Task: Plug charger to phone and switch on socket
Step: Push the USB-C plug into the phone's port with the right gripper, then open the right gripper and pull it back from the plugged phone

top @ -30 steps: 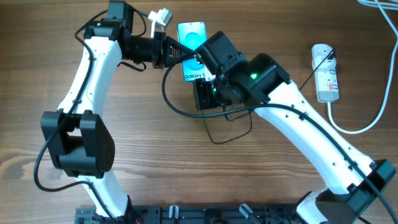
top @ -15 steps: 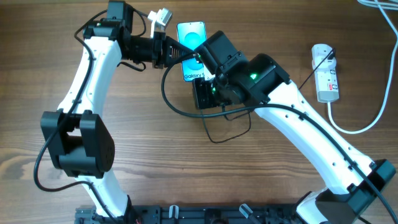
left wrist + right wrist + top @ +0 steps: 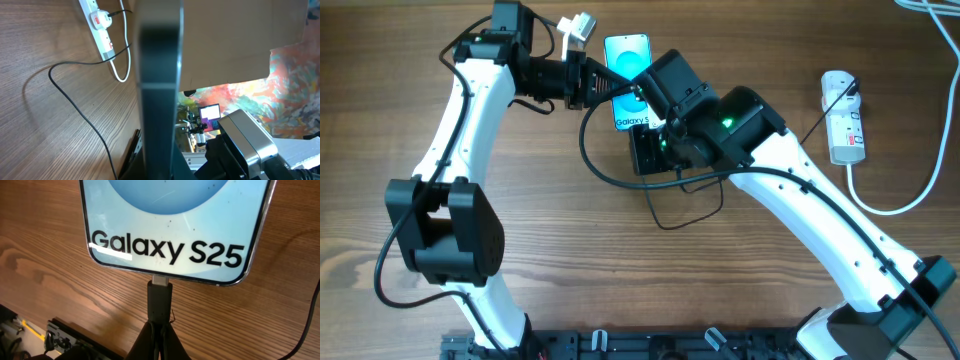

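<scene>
The wooden worktop point(image 3: 550, 250) lies below everything. Two white arms reach in over it and meet at its far middle. There the phone point(image 3: 627, 57) shows its bright blue screen. The overhead view gives only "Galaxy S" on the white band before the right gripper point(image 3: 642, 100) covers the rest. The right wrist view reads it whole: "Galaxy S25" in black letters.

The left gripper point(image 3: 590, 85) sits at the phone's left side, its jaws pinching the phone's edge, which fills the left wrist view as a dark upright slab.

The socket point(image 3: 846, 125) lies well apart on the right, with its thick white cord and red marks; any print on it is too small to read.

The charger point(image 3: 80, 114) trails in loose black loops across the wood. Its connector tip point(image 3: 160, 297) is pinched in the right gripper's closed jaws and meets the middle of the phone's bottom edge.
</scene>
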You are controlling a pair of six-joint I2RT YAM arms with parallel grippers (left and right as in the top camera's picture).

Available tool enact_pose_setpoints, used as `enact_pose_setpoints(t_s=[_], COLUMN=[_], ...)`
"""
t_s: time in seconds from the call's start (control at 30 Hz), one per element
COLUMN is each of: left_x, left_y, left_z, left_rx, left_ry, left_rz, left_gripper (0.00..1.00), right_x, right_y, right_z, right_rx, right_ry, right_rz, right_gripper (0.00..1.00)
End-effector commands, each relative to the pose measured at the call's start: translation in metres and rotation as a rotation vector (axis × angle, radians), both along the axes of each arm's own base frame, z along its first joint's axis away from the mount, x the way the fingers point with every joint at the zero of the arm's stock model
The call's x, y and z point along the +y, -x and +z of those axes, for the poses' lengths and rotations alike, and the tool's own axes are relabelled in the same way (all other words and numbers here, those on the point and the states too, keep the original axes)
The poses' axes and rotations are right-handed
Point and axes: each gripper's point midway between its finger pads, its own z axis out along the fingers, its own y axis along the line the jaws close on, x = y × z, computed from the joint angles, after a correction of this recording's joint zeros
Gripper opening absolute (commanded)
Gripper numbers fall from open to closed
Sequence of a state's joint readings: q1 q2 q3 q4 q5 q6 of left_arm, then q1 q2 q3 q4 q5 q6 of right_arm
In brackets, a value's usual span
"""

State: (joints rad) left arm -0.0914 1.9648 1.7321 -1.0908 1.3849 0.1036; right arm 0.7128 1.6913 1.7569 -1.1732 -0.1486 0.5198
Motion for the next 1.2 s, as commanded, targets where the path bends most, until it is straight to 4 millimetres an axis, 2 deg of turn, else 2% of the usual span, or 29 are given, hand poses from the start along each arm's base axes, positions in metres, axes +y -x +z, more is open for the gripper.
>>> enact_pose_setpoints(t_s=[0.0,0.3,0.53,0.7,0.83,1.17], left_x=[-0.001,-0.001,-0.001,-0.001,-0.001,-0.01], left_y=[0.007,0.007,0.01,0.013,0.014,0.019], left_z=[0.016,0.016,0.015,0.015,0.014,0.009], left_rx=[-0.05,-0.049,-0.011,0.009,0.027,0.026], left_ry=[0.03,0.03,0.027,0.025,0.023,-0.007], left_rz=[-0.014,-0.014,-0.013,-0.014,-0.013,-0.035], left_gripper=[0.04,0.04,0.04,0.04,0.04,0.04], right_x=[0.002,0.003,0.005,0.012,0.006,0.01], right_y=[-0.011,-0.015,-0.033,-0.044,-0.056,-0.063], right_z=[0.003,0.004,0.012,0.021,0.026,0.032], right_rx=[-0.043,-0.061,-0.15,-0.236,-0.303,-0.354], right_ry=[0.002,0.0,-0.003,-0.012,0.023,0.019], right_rz=[-0.022,-0.027,-0.049,0.006,-0.013,0.005], right_gripper=[0.04,0.04,0.04,0.04,0.04,0.06])
